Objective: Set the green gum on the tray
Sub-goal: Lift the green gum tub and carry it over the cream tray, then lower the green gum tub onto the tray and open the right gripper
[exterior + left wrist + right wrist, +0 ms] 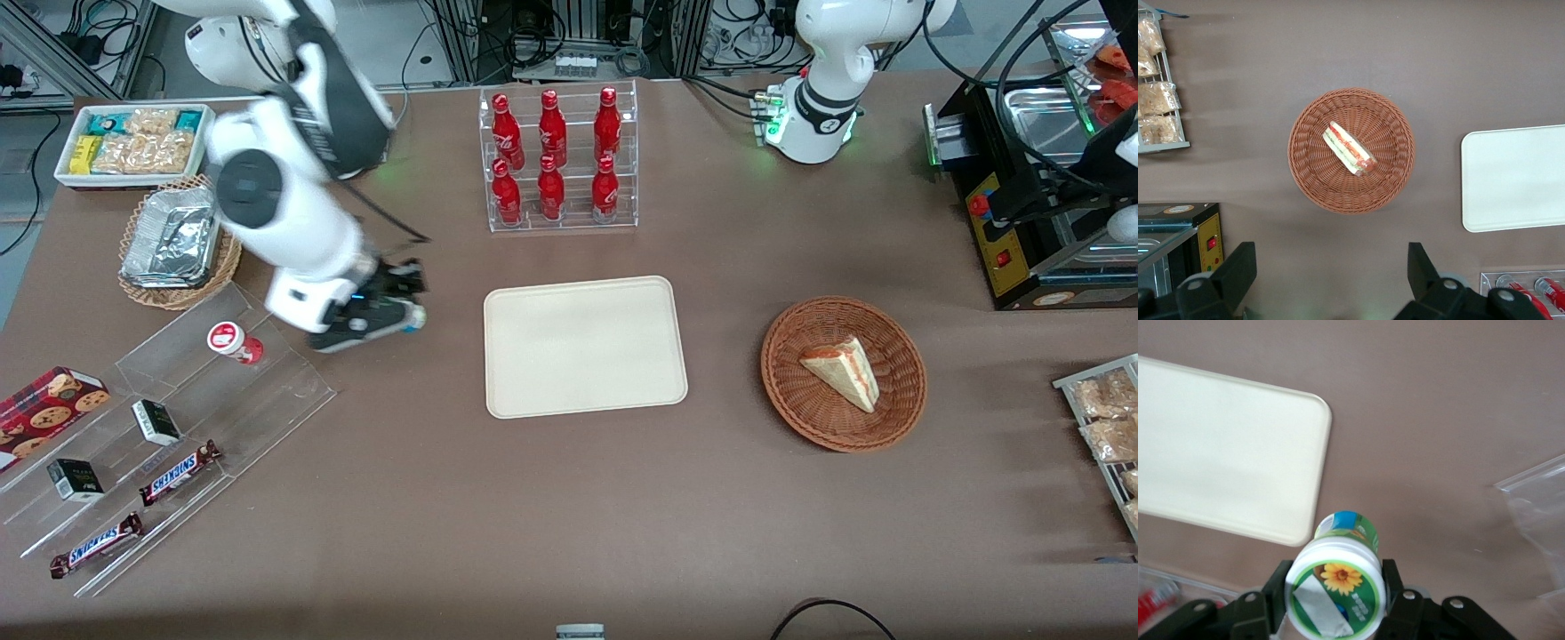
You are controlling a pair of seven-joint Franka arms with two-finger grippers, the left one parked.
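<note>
In the upper part of the front view, at the working arm's end of the table, the right arm [284, 213] comes down from the frame's top edge. Its white links slant toward the middle of the picture. The wrist is bent so that the black gripper [391, 307] hangs high over the brown table [569, 498], about halfway down the frame.

Lower in the frame than the arm, a clear acrylic step rack [267, 391] carries a red gum bottle [236, 342]. Two Snickers bars [178, 471] lie on the rack's lower steps.

The gripper is between this rack and the tray [587, 347], nearer the rack, and is clamped on the green gum [413, 317]. Only a bit of teal body and white lid shows past the fingers there.

In the right wrist view the two black fingers [1393, 577] press on either side of the green gum [1338, 587] just under its lid. The sunflower label on the lid faces the camera and the teal body points away toward the table. The bottle is off the table surface and over bare tabletop, close to a rounded corner of the tray [1218, 453] but not over it.

The tray lies flat at the centre of the front view with nothing on it. Farther from the front camera stands a clear rack of red bottles [556, 160]. Toward the parked arm's end, a round wicker basket [898, 418] holds a sandwich wedge [845, 369].
</note>
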